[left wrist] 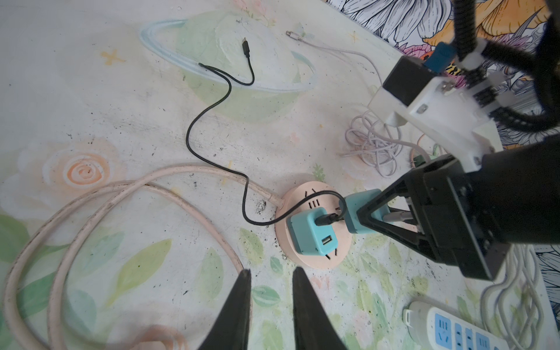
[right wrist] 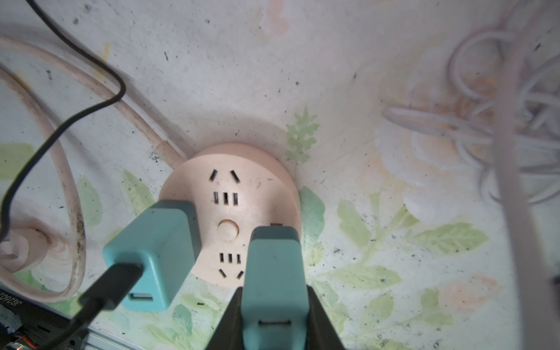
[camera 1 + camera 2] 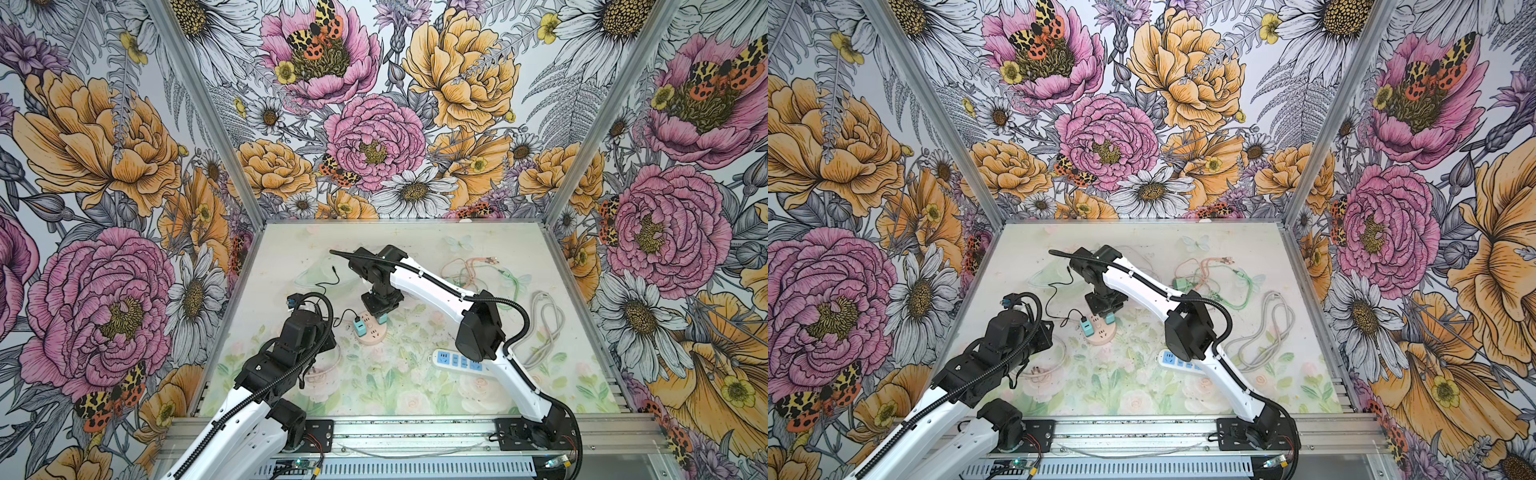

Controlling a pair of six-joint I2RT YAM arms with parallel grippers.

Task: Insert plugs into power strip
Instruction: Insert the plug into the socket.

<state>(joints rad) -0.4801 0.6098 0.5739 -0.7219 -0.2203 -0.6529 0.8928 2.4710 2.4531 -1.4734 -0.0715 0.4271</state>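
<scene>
Nearest the arms' base, the left claw (image 1: pixel 271 272) hovered over the counter (image 3: pixel 291 249) just short of the round pink power strip (image 1: pixel 315 257). Its fingers (image 1: pixel 242 303) were apart with nothing between them: released. Loops of the thick pink cord (image 1: pixel 121 194) lay beside it and ran into the strip's side.

A white power strip with blue sockets (image 3: pixel 457 360) lay flat on the right side, partly under the right arm and well apart from the round strip.

The round strip showed in both top views (image 3: pixel 371 332) (image 3: pixel 1100 334), mid-counter. A teal plug with black cable (image 2: pixel 154 254) stood seated on its left part. The black cable (image 1: pixel 212 121) snaked away across the counter, its loose end lying free.

The right claw (image 2: pixel 275 291) came down from above, clenched on the second teal plug (image 2: pixel 274 272), with a finger on each side. That plug was at the strip's right rim, beside the round button (image 2: pixel 228 230), and looked tilted in the left wrist view (image 1: pixel 360 212). Couldn't tell whether its prongs were in the slots.

Farther back on the right, a green plug (image 3: pixel 1181 284) lay amid tangled green and orange-pink thin cables (image 3: pixel 469 266). A grey-white cable coil (image 3: pixel 544 324) lay toward the right wall. The pink-brown plug couldn't be made out.
</scene>
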